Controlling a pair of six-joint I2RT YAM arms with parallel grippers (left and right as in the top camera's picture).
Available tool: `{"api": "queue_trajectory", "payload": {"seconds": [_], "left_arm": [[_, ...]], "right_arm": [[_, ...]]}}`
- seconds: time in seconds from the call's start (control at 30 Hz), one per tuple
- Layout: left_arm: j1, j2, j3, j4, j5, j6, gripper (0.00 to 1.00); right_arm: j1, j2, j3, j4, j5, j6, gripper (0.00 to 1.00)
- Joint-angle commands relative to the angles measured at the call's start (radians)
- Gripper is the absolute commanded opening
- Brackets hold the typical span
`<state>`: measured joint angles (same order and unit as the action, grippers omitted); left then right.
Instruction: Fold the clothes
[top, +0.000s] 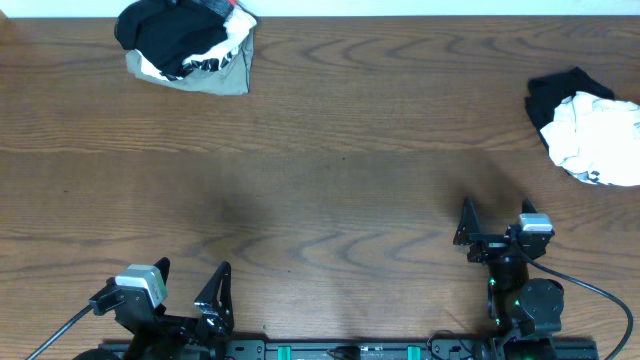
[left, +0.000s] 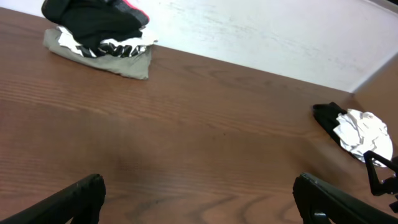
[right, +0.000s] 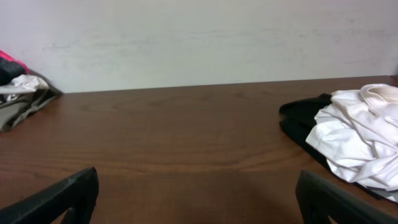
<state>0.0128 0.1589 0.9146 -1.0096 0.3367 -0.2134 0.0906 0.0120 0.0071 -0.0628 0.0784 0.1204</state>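
Clothes in two crumpled heaps — far-left corner, right edge of table; left gripper, right gripper both spread wide, empty.

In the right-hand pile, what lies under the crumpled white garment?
A black garment pokes out from under the white garment, mainly on its left. How far it runs beneath, or whether anything else lies there, is covered.

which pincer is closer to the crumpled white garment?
Right. The right pincer sits close by the white garment, on its near side; the left pincer is far across the table.
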Motion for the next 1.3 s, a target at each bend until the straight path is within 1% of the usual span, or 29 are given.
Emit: {"api": "queue_trajectory", "payload": {"seconds": [0.0,0.07,0.13,0.4,0.6,0.77,0.83,0.93,1.03,1.13,1.27], "left_arm": [[0.002,-0.006,-0.021,0.005,-0.004,-0.026,0.98],[0.002,-0.008,-0.054,0.034,-0.005,-0.053,0.98],[0.002,-0.008,-0.101,0.099,-0.005,-0.055,0.98],[0.002,-0.036,-0.364,0.485,-0.008,-0.054,0.98],[0.002,-0.126,-0.564,0.648,-0.033,-0.055,0.98],[0.003,-0.157,-0.658,0.713,-0.085,-0.055,0.98],[0.003,-0.157,-0.674,0.713,-0.127,-0.060,0.98],[0.003,-0.157,-0.689,0.712,-0.216,-0.103,0.98],[0.003,-0.157,-0.707,0.713,-0.272,-0.107,0.98],[0.003,-0.157,-0.729,0.722,-0.298,-0.106,0.98],[0.003,-0.157,-0.784,0.790,-0.323,-0.106,0.98]], "right_arm": [[-0.011,-0.006,-0.002,-0.005,-0.008,-0.017,0.99],[-0.011,-0.006,-0.002,-0.005,-0.008,-0.017,0.99],[-0.011,-0.006,-0.002,-0.005,-0.008,-0.017,0.99],[-0.011,-0.006,-0.002,-0.005,-0.008,-0.017,0.99],[-0.011,-0.006,-0.002,-0.005,-0.008,-0.017,0.99],[-0.011,-0.006,-0.002,-0.005,-0.008,-0.017,0.99],[-0.011,-0.006,-0.002,-0.005,-0.008,-0.017,0.99],[-0.011,-0.006,-0.002,-0.005,-0.008,-0.017,0.99],[-0.011,-0.006,-0.002,-0.005,-0.008,-0.017,0.99],[-0.011,-0.006,-0.002,-0.005,-0.008,-0.017,0.99],[-0.011,-0.006,-0.002,-0.005,-0.008,-0.017,0.99]]}}
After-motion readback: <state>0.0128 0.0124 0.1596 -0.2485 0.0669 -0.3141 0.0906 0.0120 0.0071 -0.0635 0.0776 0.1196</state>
